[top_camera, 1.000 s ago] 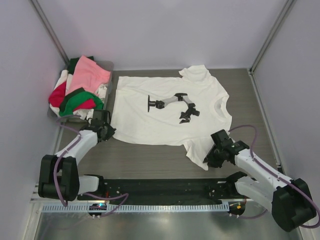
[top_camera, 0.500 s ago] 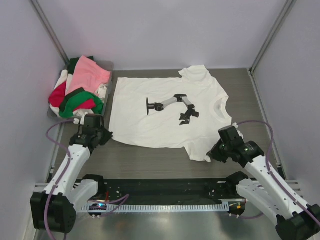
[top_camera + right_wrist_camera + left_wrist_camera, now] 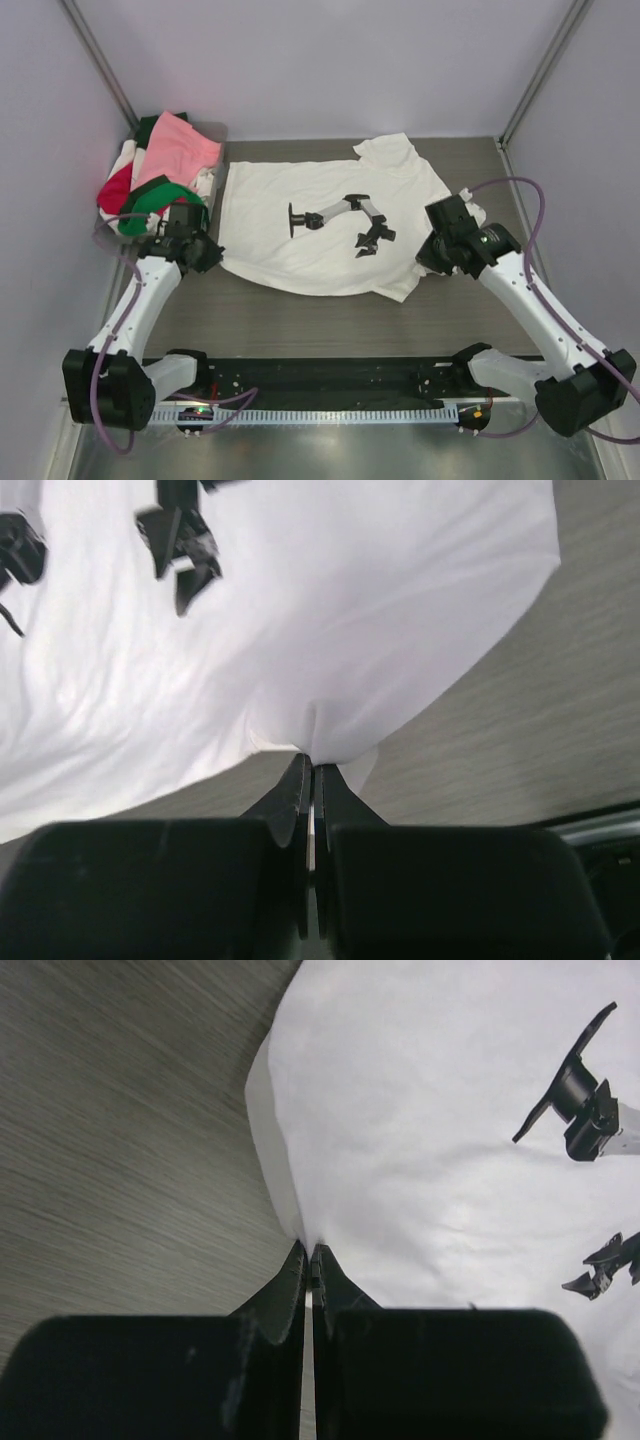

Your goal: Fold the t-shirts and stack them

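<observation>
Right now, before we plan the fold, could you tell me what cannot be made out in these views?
- Wrist views: how many layers the left gripper and right gripper pinch; the shut jaws hide it, and the white t-shirt runs off the frame edges.
- Top view: how many t-shirts the pile holds; they overlap and cover most of the tray.
- Top view: where each gripper meets the cloth; too small, and covered by the wrists.
</observation>
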Tool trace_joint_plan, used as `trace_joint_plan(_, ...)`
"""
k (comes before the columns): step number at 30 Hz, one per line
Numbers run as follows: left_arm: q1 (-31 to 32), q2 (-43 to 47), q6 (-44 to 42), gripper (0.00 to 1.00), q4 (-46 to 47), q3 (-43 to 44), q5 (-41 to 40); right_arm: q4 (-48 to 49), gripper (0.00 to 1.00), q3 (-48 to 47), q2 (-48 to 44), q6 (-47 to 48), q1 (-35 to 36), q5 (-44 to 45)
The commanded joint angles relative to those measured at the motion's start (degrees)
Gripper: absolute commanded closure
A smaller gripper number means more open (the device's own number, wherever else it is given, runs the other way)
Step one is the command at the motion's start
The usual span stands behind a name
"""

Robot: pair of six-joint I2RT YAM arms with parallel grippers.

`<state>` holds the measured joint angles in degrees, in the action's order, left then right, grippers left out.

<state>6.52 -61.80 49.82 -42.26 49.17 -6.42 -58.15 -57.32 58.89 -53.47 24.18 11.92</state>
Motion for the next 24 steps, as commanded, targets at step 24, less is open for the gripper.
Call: trace_joint_plan(24,-5.6,-48.1,-6.0,1.0,2.0,39.8,-1.9,7.3,0.99,-56.1,57.4,21.4,-14.4,0.9)
